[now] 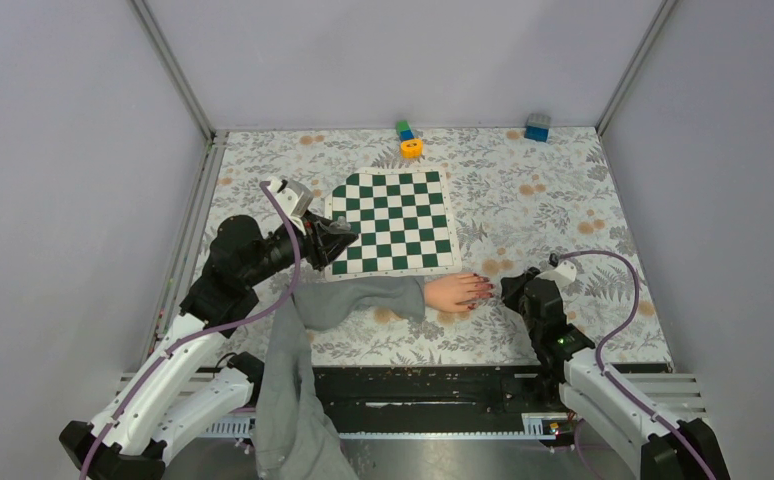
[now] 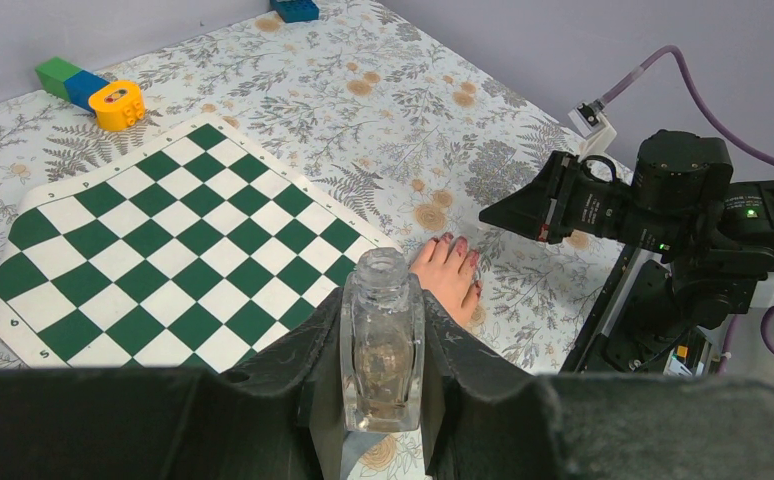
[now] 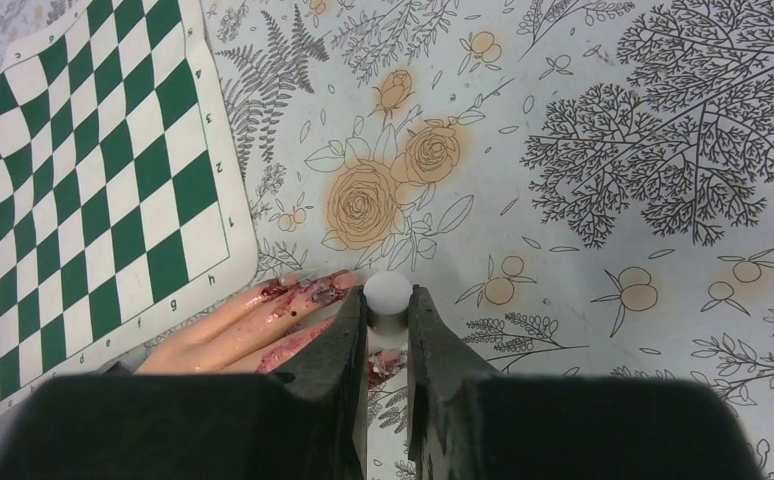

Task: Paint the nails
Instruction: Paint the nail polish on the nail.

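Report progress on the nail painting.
Done: visible nails already dark red, polish smeared over the hand. In hand: left pincer grips the open bottle; right pincer holds the brush cap beside the nails. Left: can't confirm every nail; recapping.

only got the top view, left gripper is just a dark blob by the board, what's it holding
Observer: The left wrist view shows the left gripper shut on a clear glass bottle, which is upright with no cap on.
Operator: ok and is the right one holding anything
Observer: Yes. In the right wrist view the right gripper is shut on a white cap, right beside the nails, which are smeared dark red.
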`<action>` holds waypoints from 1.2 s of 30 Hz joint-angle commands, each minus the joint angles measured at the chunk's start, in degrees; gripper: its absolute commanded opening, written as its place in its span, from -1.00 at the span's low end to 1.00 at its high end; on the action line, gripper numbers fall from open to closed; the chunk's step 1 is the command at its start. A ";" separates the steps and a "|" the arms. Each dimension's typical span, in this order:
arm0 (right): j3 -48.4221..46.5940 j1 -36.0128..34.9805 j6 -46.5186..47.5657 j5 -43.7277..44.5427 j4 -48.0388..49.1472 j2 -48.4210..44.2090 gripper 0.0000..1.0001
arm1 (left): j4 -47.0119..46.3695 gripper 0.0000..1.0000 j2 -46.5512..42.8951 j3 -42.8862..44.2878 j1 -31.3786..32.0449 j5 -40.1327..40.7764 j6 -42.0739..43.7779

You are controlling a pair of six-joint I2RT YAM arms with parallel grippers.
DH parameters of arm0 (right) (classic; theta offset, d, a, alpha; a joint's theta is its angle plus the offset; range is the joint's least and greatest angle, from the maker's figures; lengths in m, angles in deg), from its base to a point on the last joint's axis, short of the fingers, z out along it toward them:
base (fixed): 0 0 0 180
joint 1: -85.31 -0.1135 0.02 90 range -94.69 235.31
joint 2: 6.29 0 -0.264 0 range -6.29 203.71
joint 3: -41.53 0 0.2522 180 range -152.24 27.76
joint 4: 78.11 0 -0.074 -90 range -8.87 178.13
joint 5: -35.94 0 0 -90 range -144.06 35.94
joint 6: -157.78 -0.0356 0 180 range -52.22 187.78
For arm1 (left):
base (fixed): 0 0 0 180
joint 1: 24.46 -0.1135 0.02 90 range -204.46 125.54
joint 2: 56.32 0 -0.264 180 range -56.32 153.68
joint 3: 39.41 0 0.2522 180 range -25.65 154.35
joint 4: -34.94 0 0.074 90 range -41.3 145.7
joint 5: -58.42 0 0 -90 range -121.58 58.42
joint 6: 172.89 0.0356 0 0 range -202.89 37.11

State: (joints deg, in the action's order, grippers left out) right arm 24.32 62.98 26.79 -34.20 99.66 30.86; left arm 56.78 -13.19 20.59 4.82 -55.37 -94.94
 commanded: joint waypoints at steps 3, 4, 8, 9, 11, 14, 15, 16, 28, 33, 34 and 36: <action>-0.73 0.40 0.12 -0.50 1.83 0.91 -1.00 | -2.83 -1.00 -0.67 1.35 -0.23 -0.47 -0.34; -0.73 0.37 0.16 -0.44 1.83 0.81 -1.00 | -2.87 -1.00 -0.64 1.36 -0.19 -0.51 -0.34; -0.72 0.35 0.12 -0.30 1.82 1.03 -1.00 | -2.78 -1.00 -0.61 1.36 -0.19 -0.54 -0.34; -0.85 0.38 0.12 -0.31 1.83 1.20 -1.00 | -2.80 -1.00 -0.60 1.34 -0.19 -0.55 -0.34; -0.99 0.30 0.12 -0.06 1.75 1.64 -1.00 | -2.80 -1.00 -0.62 1.34 -0.19 -0.52 -0.34; -1.28 0.40 0.12 0.16 1.48 2.12 -1.00 | -2.74 -1.00 -0.60 1.31 -0.19 -0.42 -0.34; -1.28 0.38 0.13 0.16 1.48 2.12 -1.00 | -2.79 -1.00 -0.65 1.32 -0.19 -0.38 -0.29; -1.30 0.31 0.08 0.17 1.42 2.06 -1.00 | -2.78 -1.00 -0.60 1.39 -0.19 -0.34 -0.26; -1.46 0.41 -0.31 1.43 0.71 2.03 -1.00 | -2.69 -1.00 -0.48 1.34 -0.20 -0.31 -0.25; -1.78 0.33 -0.49 1.67 0.15 2.30 -1.00 | -2.67 -1.00 -0.36 1.32 -0.19 -0.35 -0.25; -1.83 0.36 -0.54 1.71 0.09 2.32 -1.00 | -2.68 -1.00 -0.34 1.31 -0.19 -0.34 -0.25; -1.97 0.35 -0.62 1.76 -0.14 2.36 -1.00 | -2.64 -1.00 -0.30 1.36 -0.19 -0.38 -0.25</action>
State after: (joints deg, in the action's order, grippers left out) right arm 24.30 62.98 26.73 -34.09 99.60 33.00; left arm 56.78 -13.19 20.59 4.82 -55.35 -94.94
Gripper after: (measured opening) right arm 0.159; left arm 0.261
